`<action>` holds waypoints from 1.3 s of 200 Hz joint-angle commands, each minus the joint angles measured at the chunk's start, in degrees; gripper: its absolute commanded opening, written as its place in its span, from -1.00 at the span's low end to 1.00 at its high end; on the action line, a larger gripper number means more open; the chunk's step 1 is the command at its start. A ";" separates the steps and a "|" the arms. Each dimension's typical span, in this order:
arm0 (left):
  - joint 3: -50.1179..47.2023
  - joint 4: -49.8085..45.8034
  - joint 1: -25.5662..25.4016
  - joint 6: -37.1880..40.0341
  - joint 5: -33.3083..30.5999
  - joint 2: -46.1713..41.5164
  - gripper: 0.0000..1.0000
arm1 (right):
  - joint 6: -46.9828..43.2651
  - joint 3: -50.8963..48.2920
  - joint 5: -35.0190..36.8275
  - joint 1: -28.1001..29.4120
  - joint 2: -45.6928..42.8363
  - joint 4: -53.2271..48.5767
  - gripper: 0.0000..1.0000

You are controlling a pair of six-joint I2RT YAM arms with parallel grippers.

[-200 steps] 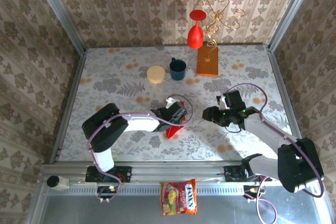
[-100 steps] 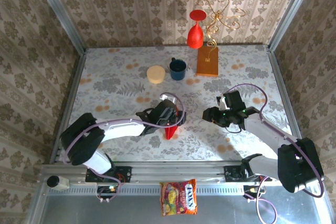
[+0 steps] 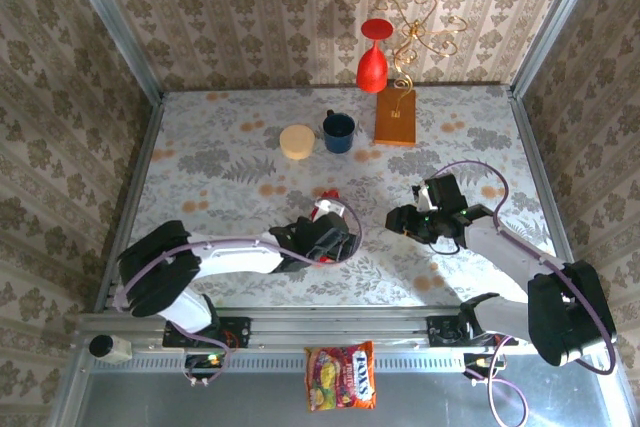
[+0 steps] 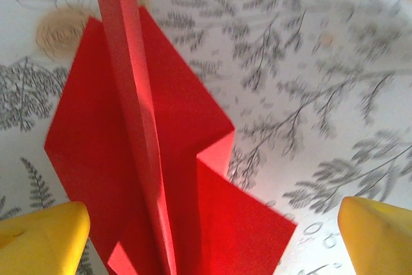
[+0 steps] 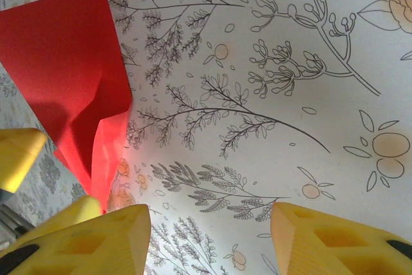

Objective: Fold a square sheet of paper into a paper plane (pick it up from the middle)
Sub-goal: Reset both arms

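Note:
The red paper plane (image 4: 148, 159) lies on the flowered table, folded into a pointed dart with its centre crease standing up as a ridge and its wings spread flat. My left gripper (image 4: 212, 243) hangs over its near end, open wide, with one yellow fingertip (image 4: 45, 236) on each side and neither touching the paper. In the top view the left gripper (image 3: 330, 237) covers most of the plane. My right gripper (image 3: 397, 219) is to the right of it, open over bare table, nothing between its fingers (image 5: 341, 236). The right wrist view has the plane (image 5: 64, 69) at the upper left.
At the back stand a tan round lid (image 3: 297, 141), a blue mug (image 3: 339, 131), an orange-brown block (image 3: 396, 116), a red vase (image 3: 372, 59) and a gold wire ornament (image 3: 425, 32). A snack packet (image 3: 341, 375) lies on the front ledge. Walls close in three sides.
My left gripper has opened wide and let go of the paper, then risen higher over it. The paper now lies under the gripper. The right arm has not moved.

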 commanded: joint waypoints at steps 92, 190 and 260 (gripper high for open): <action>-4.61 -7.05 11.00 -2.08 -6.94 -20.43 1.00 | -2.98 3.43 19.27 -5.20 -4.01 -7.05 1.00; -6.48 7.78 49.19 23.76 -16.73 -24.74 1.00 | -13.87 3.20 57.25 -7.66 -1.41 17.41 1.00; -19.17 43.43 56.31 36.25 -13.20 -8.51 1.00 | -34.05 -3.60 50.24 -8.32 13.47 51.00 1.00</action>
